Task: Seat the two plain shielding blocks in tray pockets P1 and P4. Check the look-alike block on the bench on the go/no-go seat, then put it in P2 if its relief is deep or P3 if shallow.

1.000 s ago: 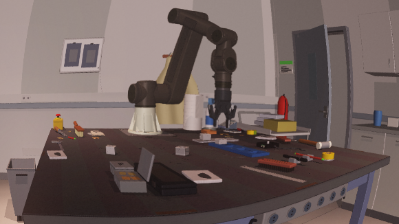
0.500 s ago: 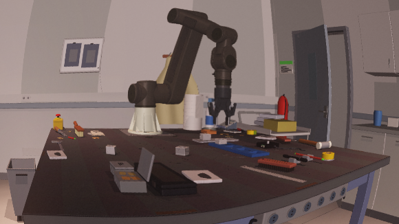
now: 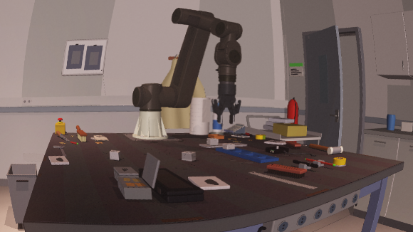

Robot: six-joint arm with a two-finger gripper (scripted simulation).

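Observation:
One grey block sits on a pale flat plate at the back of the bench, just behind the blue tray [image 3: 246,154]. My gripper [image 3: 225,115] hangs above it, pointing down, open and empty. Two more grey blocks lie apart on the dark benchtop, one near the middle [image 3: 188,155] and one further left [image 3: 114,154]. I cannot make out the tray's pockets or any relief on the blocks from here.
A flat black case [image 3: 171,184] sits at the front, beside an open grey box [image 3: 131,182] with its lid raised and a white plate [image 3: 209,182]. A red brush [image 3: 286,170], pens, tape rolls and a shelf with a yellow block [image 3: 289,130] crowd the right.

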